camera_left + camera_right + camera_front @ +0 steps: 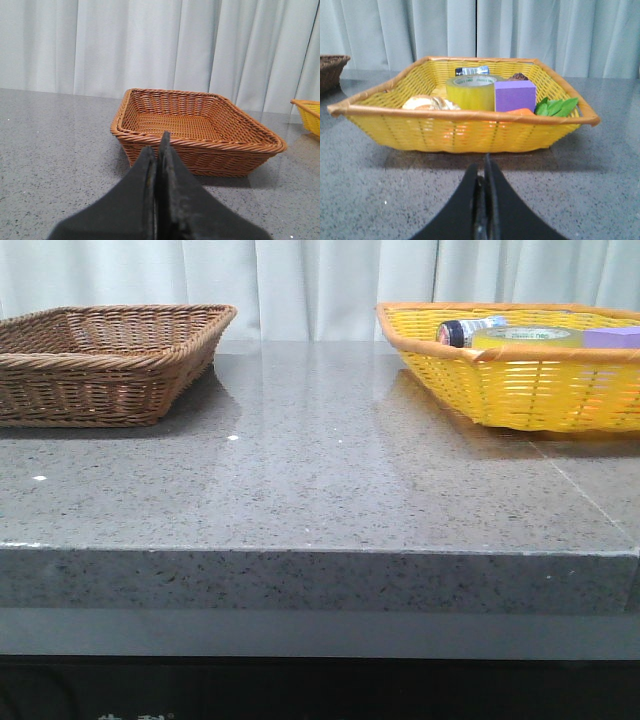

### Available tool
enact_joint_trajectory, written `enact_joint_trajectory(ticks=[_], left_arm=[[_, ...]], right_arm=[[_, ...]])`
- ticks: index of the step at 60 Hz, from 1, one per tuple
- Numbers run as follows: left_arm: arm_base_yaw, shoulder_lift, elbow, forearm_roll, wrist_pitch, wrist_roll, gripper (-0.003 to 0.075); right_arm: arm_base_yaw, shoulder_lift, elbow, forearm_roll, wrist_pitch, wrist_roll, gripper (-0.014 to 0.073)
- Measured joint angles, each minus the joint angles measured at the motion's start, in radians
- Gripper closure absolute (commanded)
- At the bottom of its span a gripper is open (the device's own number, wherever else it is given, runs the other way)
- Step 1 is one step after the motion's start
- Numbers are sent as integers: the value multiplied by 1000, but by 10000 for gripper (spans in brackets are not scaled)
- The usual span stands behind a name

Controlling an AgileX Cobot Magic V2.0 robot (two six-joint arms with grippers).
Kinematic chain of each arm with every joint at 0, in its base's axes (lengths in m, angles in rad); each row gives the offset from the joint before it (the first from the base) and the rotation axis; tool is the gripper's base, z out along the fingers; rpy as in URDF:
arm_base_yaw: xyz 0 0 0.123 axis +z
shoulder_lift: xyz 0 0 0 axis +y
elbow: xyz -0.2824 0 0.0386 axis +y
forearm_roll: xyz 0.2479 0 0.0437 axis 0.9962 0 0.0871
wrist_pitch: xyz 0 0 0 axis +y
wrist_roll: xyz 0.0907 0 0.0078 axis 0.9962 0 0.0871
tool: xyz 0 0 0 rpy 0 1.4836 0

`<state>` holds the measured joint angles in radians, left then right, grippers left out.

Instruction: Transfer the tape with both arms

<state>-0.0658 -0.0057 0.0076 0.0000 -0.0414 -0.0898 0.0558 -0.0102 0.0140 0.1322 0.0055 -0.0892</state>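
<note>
A: Starting at the near edge, what is the surface like?

B: A grey speckled stone table (320, 480), polished enough to mirror the things standing on it. A thin seam line crosses it toward the right side. The front edge is thick, with a dark band below.

A: And the arms?

B: In the front view neither shows. In the left wrist view the left gripper (158, 150) has its jaws pressed together, holding nothing, and it faces the brown wicker basket (197, 130). The right gripper (485, 165) is likewise closed up tight and bare, facing the yellow basket (465, 132).

A: Where is the tape?

B: The tape (470, 92) lies flat inside the yellow basket, near its middle, just beside the purple block (515, 96). A small bottle with a dark cap (472, 70) lies behind it. A pale round item (430, 103) sits at one side; an orange piece (520, 112) and green leaves (555, 106) sit at the other.

A: And farthest back?

B: The brown basket stands at the table's far left, the yellow one at the far right, well apart. Behind both hang pale curtains (300, 285) in soft folds.
</note>
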Motion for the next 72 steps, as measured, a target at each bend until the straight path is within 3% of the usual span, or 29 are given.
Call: enact_joint_trajectory(ticks=[9, 22, 42, 54, 72], left_arm=[[0, 0, -78, 0, 85, 0, 740], [0, 10, -375, 0, 295, 0, 740], [0, 209, -744, 0, 644, 0, 740], [0, 330, -794, 0, 730, 0, 740], [0, 399, -742, -6, 736, 0, 740]], right_arm=[[0, 0, -107, 4, 68, 0, 662], [0, 16, -360, 5, 254, 0, 662], [0, 293, -696, 7, 483, 0, 662], [0, 449, -774, 7, 577, 0, 662], [0, 595, -774, 7, 600, 0, 662]])
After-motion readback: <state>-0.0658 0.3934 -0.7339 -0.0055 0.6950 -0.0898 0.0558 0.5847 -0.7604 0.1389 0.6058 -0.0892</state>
